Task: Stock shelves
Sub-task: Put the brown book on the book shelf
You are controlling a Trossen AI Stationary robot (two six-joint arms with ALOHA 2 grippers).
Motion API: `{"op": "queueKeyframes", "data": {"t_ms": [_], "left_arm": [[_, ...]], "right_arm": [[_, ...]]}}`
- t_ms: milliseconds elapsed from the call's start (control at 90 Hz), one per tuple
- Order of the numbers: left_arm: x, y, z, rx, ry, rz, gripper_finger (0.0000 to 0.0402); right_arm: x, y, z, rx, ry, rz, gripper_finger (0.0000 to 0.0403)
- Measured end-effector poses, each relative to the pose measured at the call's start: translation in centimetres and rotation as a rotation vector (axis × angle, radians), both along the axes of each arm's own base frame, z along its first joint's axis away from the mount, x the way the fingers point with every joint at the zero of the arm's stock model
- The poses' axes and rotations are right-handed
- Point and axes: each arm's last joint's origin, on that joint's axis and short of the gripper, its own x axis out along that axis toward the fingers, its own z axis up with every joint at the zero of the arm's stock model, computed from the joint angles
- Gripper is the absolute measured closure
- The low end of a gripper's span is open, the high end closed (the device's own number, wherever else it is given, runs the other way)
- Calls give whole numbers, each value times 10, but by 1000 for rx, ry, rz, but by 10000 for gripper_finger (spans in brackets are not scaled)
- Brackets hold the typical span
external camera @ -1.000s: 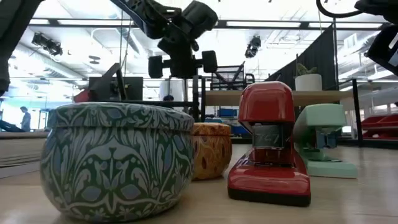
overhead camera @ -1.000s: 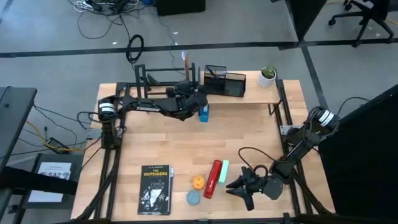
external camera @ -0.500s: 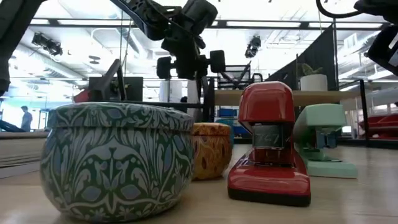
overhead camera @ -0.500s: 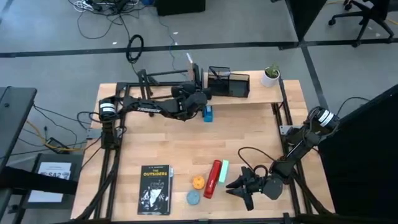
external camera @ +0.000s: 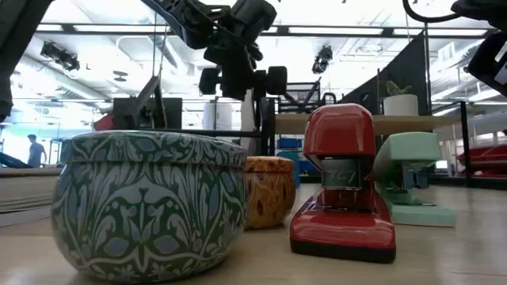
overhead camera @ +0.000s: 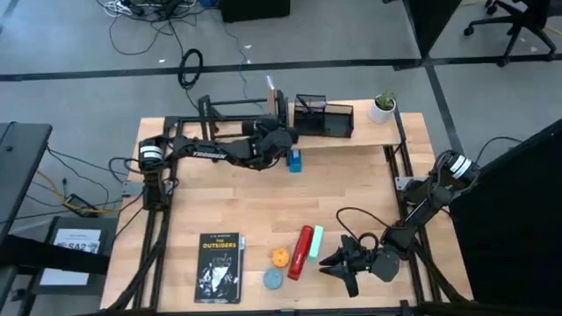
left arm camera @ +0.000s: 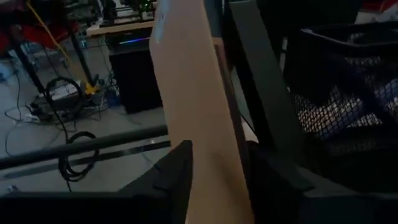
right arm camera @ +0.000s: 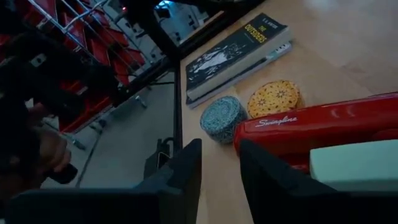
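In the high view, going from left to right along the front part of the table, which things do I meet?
Book → blue tin → orange tin → red stapler → green stapler → right gripper.

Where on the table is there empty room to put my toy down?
The widest bare patch is mid-table, between the blue item under the wooden shelf and the red stapler. Left of the book is also bare. It is crowded at the near edge around the tins, staplers and right gripper, and at the back, where the left gripper holds an upright wooden board.
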Motion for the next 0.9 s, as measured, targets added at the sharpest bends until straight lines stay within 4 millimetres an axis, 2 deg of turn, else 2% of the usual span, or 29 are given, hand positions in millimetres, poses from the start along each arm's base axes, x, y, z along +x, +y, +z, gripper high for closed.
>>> {"op": "queueKeyframes", "data": {"t_ms": [456,700,900], "left_arm": [[-2,-17,6,13,130,-69,263],[-11,-21,20,1,139,-107,261],[-12,-21,25,-2,122,-123,237]], "right_arm": [[0,0,0,-7,0,2,322],[0,0,0,-8,0,3,322],[0,0,0,-9,0,3,322]]}}
